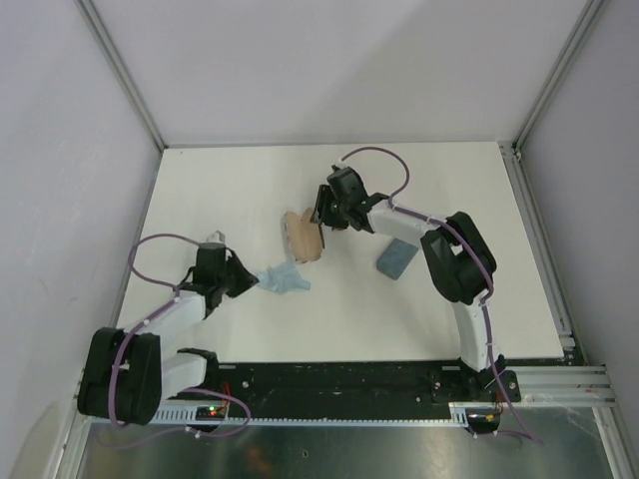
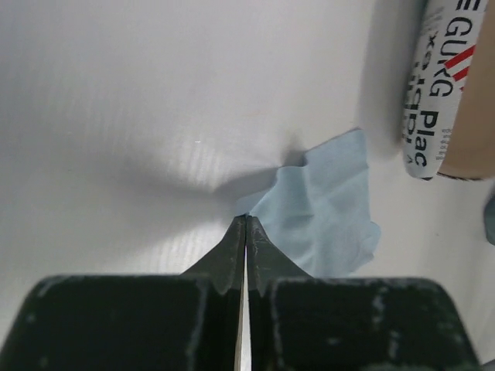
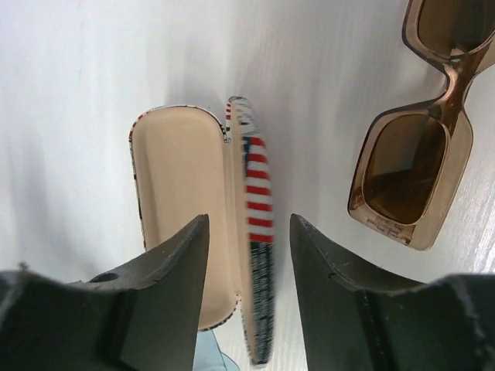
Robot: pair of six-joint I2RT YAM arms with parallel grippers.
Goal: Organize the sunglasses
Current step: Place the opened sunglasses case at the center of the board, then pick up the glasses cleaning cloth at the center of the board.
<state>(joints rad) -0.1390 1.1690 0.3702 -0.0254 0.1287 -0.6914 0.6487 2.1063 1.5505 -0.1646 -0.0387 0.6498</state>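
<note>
The left tool [image 2: 245, 222] is clenching one corner of the light blue cloth [image 2: 325, 209]; the rest of the cloth is lying on the bench [image 2: 116, 116], near the open case [image 3: 186, 201]. The right tool [image 3: 249, 222] is released, with its jaws standing on both sides of the striped lid and not pressing it. The brown sunglasses [image 3: 406, 166] are lying on the bench just beside the case. The white pair I am not finding in any view. I think the case is being prepared for the brown pair. To do this well, the left tool should be lifting the cloth slowly so that the corner is not slipping. The right tool should be steadying the lid without pushing the light case away.
</note>
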